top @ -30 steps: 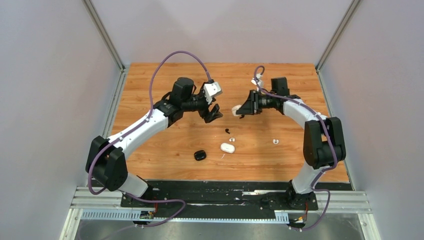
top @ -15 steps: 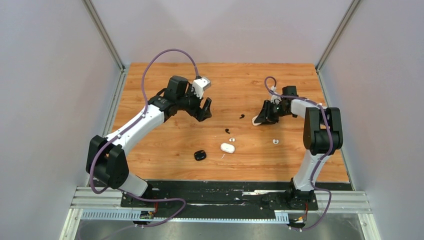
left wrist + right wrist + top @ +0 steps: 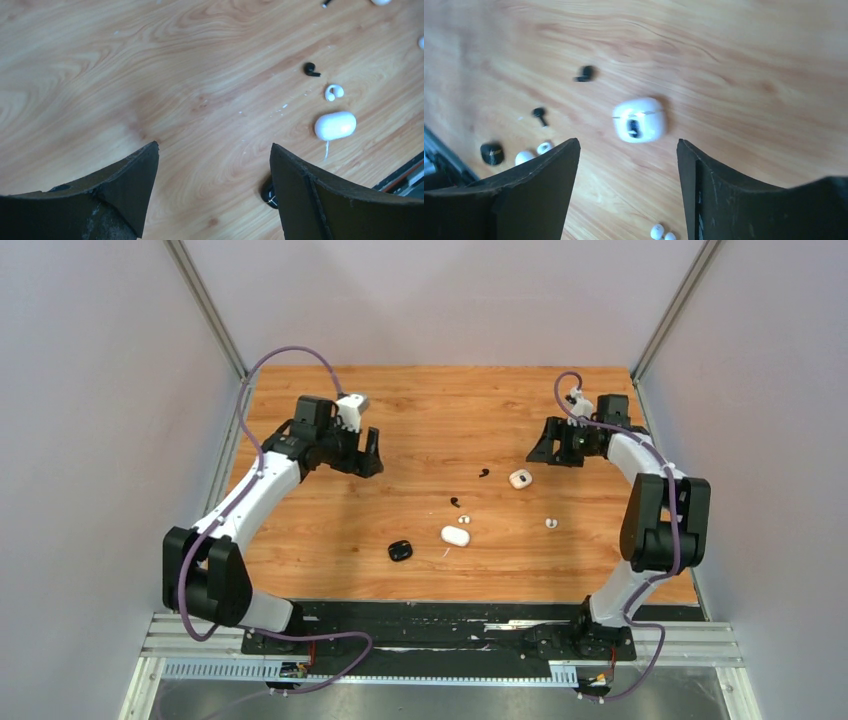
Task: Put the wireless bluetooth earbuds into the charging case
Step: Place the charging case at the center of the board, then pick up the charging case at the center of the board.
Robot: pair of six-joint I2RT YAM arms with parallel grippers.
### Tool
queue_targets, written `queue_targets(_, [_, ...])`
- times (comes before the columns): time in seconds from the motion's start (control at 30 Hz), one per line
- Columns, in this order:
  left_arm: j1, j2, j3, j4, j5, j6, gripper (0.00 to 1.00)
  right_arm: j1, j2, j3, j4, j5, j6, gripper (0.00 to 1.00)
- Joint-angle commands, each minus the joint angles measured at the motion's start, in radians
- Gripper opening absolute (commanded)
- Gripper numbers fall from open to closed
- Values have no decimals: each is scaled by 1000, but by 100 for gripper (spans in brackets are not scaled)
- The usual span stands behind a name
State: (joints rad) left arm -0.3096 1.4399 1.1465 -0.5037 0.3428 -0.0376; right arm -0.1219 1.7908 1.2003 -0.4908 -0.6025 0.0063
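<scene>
Right wrist: case [image 3: 639, 120] beyond right hand [image 3: 628, 145]

Glossy plastic charging case [image 3: 639, 120] on smooth wood-grain table [image 3: 330, 530].

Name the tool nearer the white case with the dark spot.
Right. The right tool is just behind the white case, slightly to its right, not touching; the left tool is far to its left.
</scene>
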Motion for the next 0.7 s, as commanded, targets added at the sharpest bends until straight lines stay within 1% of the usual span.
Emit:
queue_targets(0.0, [110, -67, -34, -7, 25, -155, 88, 126, -120, 54, 23, -271, -204, 70])
queue_targets(0.1, [178, -66, -58, -6, 36, -216, 87, 280, -143, 51, 25, -343, -408, 70])
queue_targets(0.17, [212, -70, -70, 0, 37, -251, 87, 381, -147, 42, 41, -355, -536, 71])
queue_targets(0.27, [244, -78, -71, -7, 35, -284, 85, 502, -106, 53, 72, -369, -632, 73])
queue_targets(0.43, [255, -123, -64, -9, 26, -281, 84, 651, -10, 79, 87, -370, -809, 75])
queue_targets(0.67, [280, -173, -68, -53, 19, -335, 84, 831, 57, 67, 99, -347, -954, 77])
